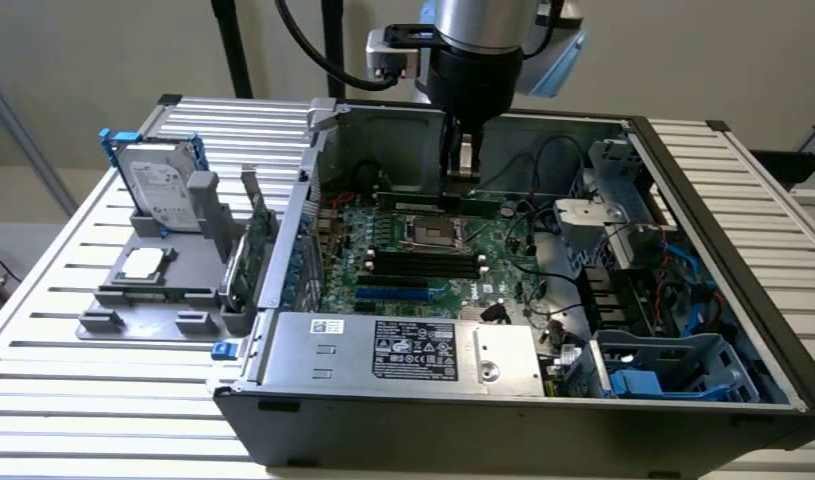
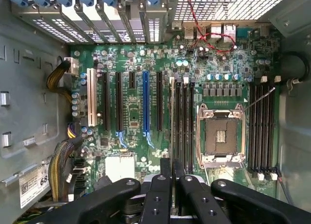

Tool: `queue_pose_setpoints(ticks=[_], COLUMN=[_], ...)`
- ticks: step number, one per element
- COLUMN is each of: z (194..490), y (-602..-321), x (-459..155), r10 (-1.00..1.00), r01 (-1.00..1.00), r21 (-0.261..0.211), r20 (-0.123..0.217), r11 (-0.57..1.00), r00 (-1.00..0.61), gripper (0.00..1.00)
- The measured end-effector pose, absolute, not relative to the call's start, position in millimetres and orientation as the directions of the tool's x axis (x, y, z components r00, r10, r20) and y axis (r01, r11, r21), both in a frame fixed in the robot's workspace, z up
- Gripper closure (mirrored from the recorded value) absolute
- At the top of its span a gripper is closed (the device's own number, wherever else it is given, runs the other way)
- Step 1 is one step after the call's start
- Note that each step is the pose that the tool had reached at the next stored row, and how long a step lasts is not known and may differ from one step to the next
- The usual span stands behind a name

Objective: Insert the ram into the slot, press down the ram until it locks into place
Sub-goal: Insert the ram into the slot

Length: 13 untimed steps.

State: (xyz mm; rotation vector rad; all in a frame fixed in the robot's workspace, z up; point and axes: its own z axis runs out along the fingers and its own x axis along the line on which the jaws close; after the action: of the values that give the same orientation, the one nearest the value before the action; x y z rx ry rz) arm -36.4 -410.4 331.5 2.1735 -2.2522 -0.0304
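Green ram (image 1: pixel 434 198): hanging level under the end effector (image 1: pixel 463 178), lifted above the motherboard (image 1: pixel 380 225) and not sitting in any socket
Grip of end effector: fingers closing tight on the ram, holding it by its upper edge; in the wrist view the end effector (image 2: pixel 172 171) is showing the ram (image 2: pixel 171 117) edge-on, running out from between the pads
Black slot (image 1: pixel 414 265): lying bare among parallel black strips beside the CPU socket (image 1: pixel 431 233); in the wrist view the ram's edge is lining up just beside the slot (image 2: pixel 178 122), on the side away from the CPU socket (image 2: pixel 221 136)
Blue socket (image 2: pixel 145 107): sitting further from the CPU socket, among the black card strips
Open PC case (image 1: pixel 380 420): lying on its side on the bench (image 1: pixel 100 400)
Hard drive (image 1: pixel 160 190): standing in a grey holder at the exterior view's left
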Motion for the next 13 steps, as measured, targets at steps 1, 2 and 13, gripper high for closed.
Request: queue_pose_setpoints(ticks=[1,2,13], z=[329.7,327.9,307.9], y=[-410.3,-410.3,-410.3], x=[-36.4,-36.4,-36.4], r10=[-0.999,-0.999,-0.999], r01=[-0.999,-0.999,-0.999], r21=[0.022,0.022,0.015], r20=[-0.005,-0.005,-0.005], r11=[0.036,0.036,0.036], r00=[-0.036,-0.036,-0.036], gripper=[0.87,0.87,0.87])
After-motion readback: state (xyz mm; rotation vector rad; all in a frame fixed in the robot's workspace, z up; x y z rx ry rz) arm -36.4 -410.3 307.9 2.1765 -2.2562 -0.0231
